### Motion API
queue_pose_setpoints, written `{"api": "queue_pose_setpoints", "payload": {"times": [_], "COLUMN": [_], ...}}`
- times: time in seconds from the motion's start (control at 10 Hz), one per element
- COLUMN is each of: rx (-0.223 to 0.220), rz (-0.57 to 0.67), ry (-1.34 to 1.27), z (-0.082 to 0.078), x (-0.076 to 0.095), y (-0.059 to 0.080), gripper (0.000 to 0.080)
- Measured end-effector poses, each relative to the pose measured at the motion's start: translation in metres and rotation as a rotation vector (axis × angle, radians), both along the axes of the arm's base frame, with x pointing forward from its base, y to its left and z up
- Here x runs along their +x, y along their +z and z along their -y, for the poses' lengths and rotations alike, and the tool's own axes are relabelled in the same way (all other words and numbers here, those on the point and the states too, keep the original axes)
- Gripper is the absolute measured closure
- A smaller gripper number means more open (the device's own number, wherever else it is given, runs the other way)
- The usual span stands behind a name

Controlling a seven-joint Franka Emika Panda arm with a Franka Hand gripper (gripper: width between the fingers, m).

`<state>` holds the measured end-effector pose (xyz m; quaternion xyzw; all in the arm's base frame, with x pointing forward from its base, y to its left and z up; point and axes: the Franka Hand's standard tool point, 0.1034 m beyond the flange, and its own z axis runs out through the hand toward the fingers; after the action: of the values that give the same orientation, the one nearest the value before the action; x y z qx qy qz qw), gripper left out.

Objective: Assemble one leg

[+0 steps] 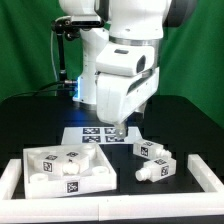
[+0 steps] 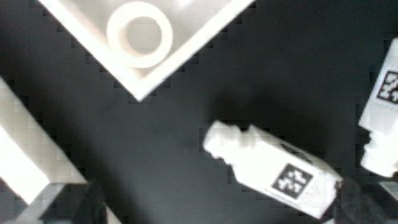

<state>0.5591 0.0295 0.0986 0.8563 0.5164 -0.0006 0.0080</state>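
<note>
Two stubby white legs with tags lie on the black table at the exterior view's right, one (image 1: pixel 150 150) behind the other (image 1: pixel 155 169). The large white square panel (image 1: pixel 45 181) lies at the left with more small tagged blocks (image 1: pixel 62 165) on it. My gripper (image 1: pixel 119 129) hangs well above the table, behind and left of the legs, holding nothing. In the wrist view one leg (image 2: pixel 267 166) lies ahead of the gripper, tag up. A corner of the panel (image 2: pixel 146 58) with a round hole shows beyond it. The jaws stand wide apart, touching nothing.
The marker board (image 1: pixel 92 134) lies flat mostly left of the gripper in the exterior view. White border walls stand at the left (image 1: pixel 9 177) and right (image 1: pixel 206 170) table edges. Another tagged white piece (image 2: pixel 379 88) shows at the wrist view's edge.
</note>
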Motion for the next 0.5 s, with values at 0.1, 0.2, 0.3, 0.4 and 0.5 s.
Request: {"api": "queue_pose_setpoints", "payload": {"times": [0.1, 0.2, 0.3, 0.4, 0.5], "rx": [0.011, 0.012, 0.015, 0.015, 0.015], "rz": [-0.001, 0.005, 0.015, 0.022, 0.020], "ry": [-0.023, -0.046, -0.056, -0.059, -0.058], "z": [-0.011, -0.024, -0.024, -0.022, -0.022], "x": [-0.015, -0.019, -0.006, -0.003, -0.004], "y": [-0.013, -0.018, -0.011, -0.010, -0.011], "gripper": [0.0150, 0.0150, 0.0150, 0.0150, 0.0150]}}
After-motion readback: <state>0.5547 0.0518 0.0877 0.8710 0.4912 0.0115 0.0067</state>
